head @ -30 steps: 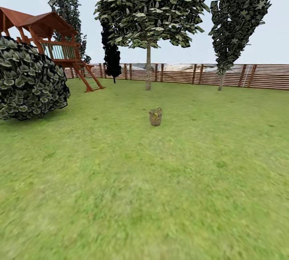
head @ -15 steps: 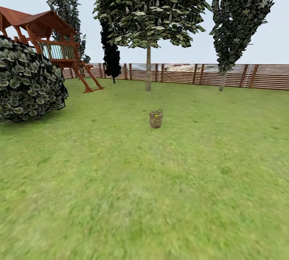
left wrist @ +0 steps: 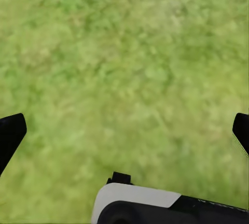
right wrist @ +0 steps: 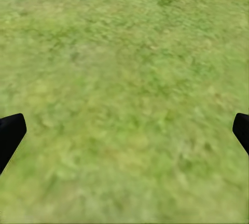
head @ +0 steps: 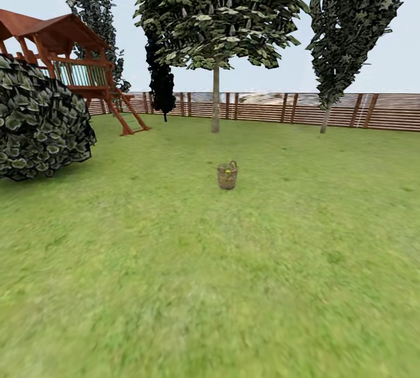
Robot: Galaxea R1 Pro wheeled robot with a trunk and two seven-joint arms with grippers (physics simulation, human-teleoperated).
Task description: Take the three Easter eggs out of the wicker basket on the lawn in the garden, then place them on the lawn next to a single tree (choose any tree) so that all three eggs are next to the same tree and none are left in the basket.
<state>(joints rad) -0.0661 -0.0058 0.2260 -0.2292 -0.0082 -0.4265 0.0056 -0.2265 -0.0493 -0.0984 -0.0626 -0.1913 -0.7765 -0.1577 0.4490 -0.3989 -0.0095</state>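
wicker basket (head: 227,176) upright on lawn (head: 175,284) | both end effectors spread, empty

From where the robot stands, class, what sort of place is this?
Most likely a fenced back garden: a grassy lawn, a slatted wooden fence and a wooden play frame.

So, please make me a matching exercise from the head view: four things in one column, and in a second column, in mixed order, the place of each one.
Things:
1. wicker basket
2. round bush
3. wooden play tower
4. slat fence

Places:
A. along the far edge of the lawn
B. at the left edge of the view, nearest to the camera
C. on the open grass in the middle, in front of the broad-crowned tree
D. behind the bush, at the upper left

Pairs: 1-C, 2-B, 3-D, 4-A
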